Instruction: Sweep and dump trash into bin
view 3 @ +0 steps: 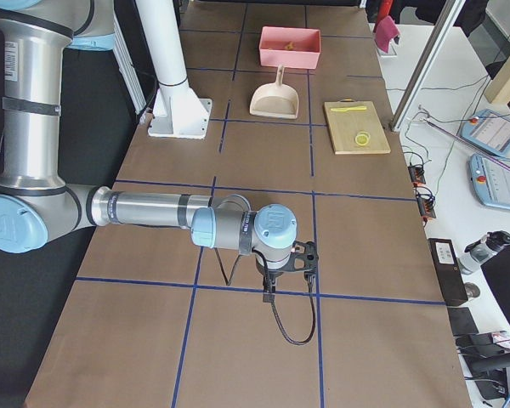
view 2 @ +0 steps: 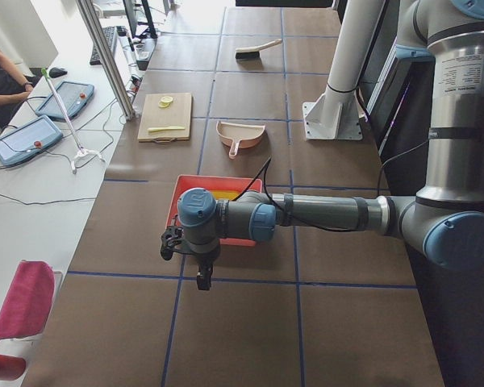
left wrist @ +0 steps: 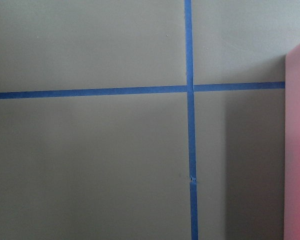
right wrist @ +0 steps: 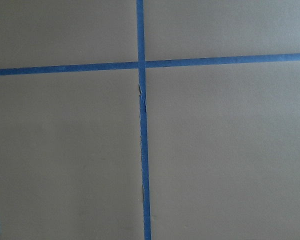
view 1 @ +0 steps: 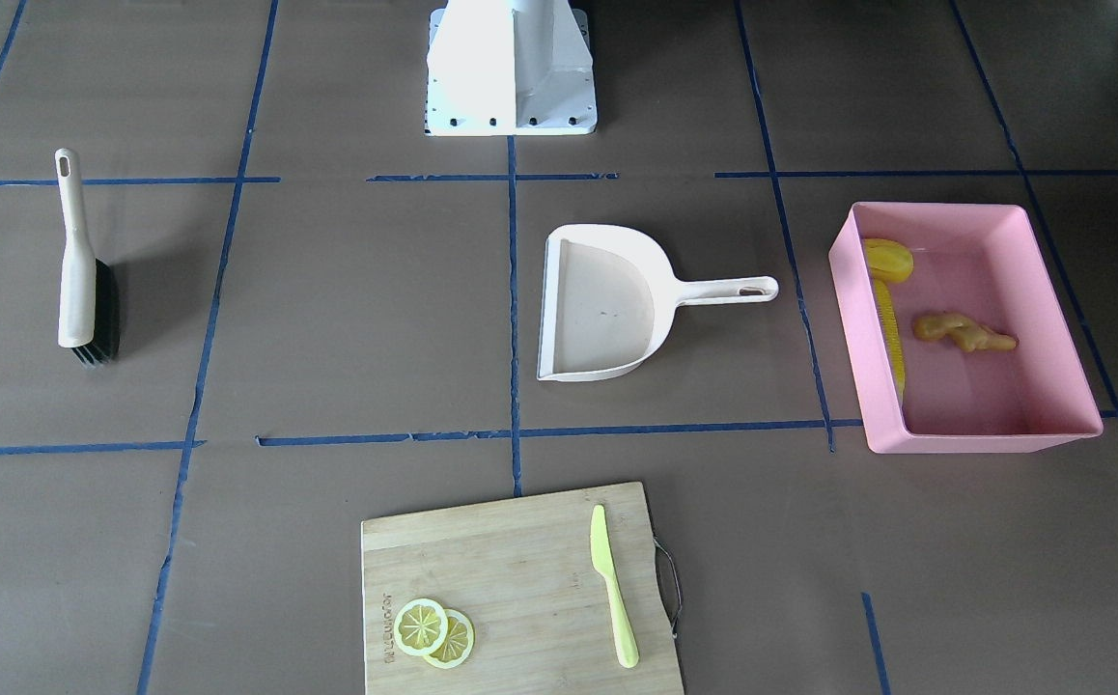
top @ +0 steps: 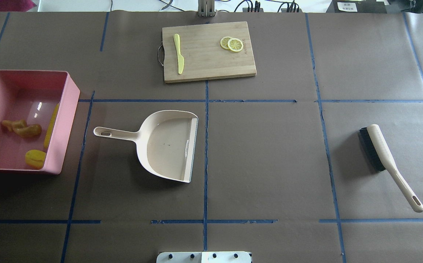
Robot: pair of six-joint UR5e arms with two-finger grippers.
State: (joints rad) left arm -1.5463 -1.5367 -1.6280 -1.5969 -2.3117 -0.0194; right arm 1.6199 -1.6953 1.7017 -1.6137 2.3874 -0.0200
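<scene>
The pink bin (view 1: 984, 442) stands on the table and also shows in the overhead view (top: 67, 128). Inside it lie the corn cob (view 1: 892, 338) along one wall, the yellow potato-like lump (view 1: 889, 259) in a corner, and the ginger root (view 1: 963, 331) in the middle. My left gripper (view 2: 173, 241) hangs over bare table just beyond the bin's outer end; its wrist view shows mostly bare table, with the bin's wall (left wrist: 297, 160) at one edge. My right gripper (view 3: 307, 255) hangs over bare table at the opposite end. I cannot tell whether either is open or shut.
A cream dustpan (view 1: 607, 309) lies empty mid-table. A cream brush (view 1: 81, 270) with black bristles lies on my right side. A wooden cutting board (view 1: 511, 579) at the far edge carries a pale green knife (view 1: 612, 589) and two lemon slices (view 1: 433, 632).
</scene>
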